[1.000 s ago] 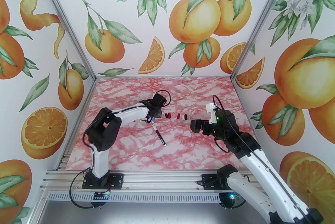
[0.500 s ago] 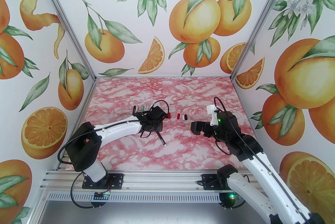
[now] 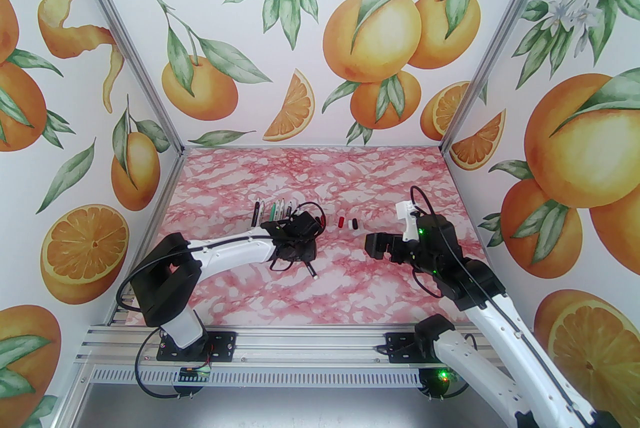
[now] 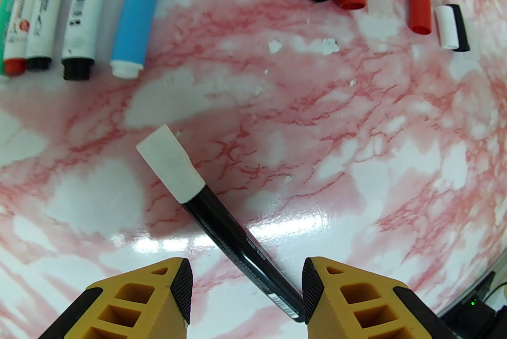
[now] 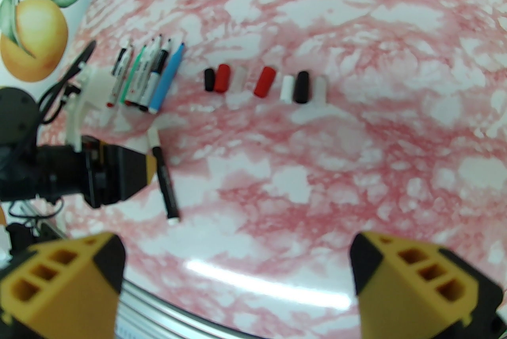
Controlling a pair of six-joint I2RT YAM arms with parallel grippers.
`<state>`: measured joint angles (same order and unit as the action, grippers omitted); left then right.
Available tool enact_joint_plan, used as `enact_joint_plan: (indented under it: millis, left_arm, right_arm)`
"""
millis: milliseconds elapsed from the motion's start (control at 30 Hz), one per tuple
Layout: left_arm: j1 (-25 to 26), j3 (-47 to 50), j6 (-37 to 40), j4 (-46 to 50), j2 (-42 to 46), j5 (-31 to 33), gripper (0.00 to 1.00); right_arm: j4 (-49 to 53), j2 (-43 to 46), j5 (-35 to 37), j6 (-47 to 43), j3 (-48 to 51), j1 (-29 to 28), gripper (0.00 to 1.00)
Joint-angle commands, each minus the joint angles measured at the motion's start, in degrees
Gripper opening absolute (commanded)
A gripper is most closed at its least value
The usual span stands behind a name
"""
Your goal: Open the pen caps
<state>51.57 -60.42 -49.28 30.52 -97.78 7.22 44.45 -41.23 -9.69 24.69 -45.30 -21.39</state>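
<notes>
Much bare table (image 3: pixel 320 301) near front edge; left hand (image 4: pixel 247 290) astride pen (image 4: pixel 225 230).

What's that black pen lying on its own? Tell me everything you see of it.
The black pen is a slim marker with a glossy black plastic-looking barrel and a barcode label near its rear end. A matt white cap sits on its tip. It lies flat and diagonal on the pink marbled table, apart from the other pens. Its rear lies between the open fingers of the left gripper, close to one; contact is unclear.
</notes>
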Motion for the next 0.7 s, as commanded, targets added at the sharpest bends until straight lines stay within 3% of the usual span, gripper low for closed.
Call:
enact_joint_plan:
  millis: [0, 567, 667]
  left_arm:
    - [0.50, 0.48, -1.70, -1.10, -1.13, -0.68, 0.48]
    - [1.59, 0.75, -0.56, 0.30, -4.88, -0.46, 0.39]
    - [1.59, 0.70, 0.07, 1.34, -4.79, -0.06, 0.32]
  right_arm:
    - [0.08, -0.14, -0.94, 0.80, 0.60, -0.17, 1.00]
    - [-0.32, -0.51, -0.94, 0.83, 0.80, -0.15, 1.00]
    - [-0.32, -0.48, -0.94, 0.88, 0.91, -0.10, 1.00]
